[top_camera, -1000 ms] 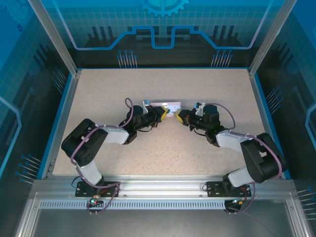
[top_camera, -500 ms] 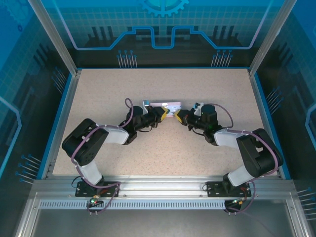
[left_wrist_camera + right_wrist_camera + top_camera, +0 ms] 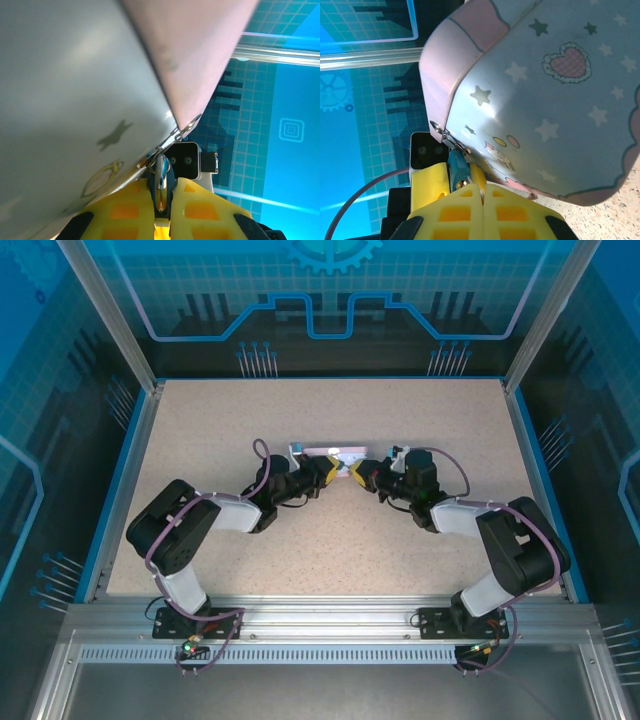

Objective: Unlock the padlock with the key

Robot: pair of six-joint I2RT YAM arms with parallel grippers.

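Right tool [image 3: 357,472], clamped on key [image 3: 480,190], advanced closer to tin [image 3: 338,451]. Left tool [image 3: 332,471] grips padlock [image 3: 160,180]. Key insertion likely next.

Bright, even light is filling the overhead view; glare is whitening the blurred tin [image 3: 75,60] at upper left of the left wrist view.

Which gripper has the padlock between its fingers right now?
The left gripper: the padlock hangs from the tin's clasp in the gap between its yellow fingers. The right gripper has its fingers pressed together beside it.
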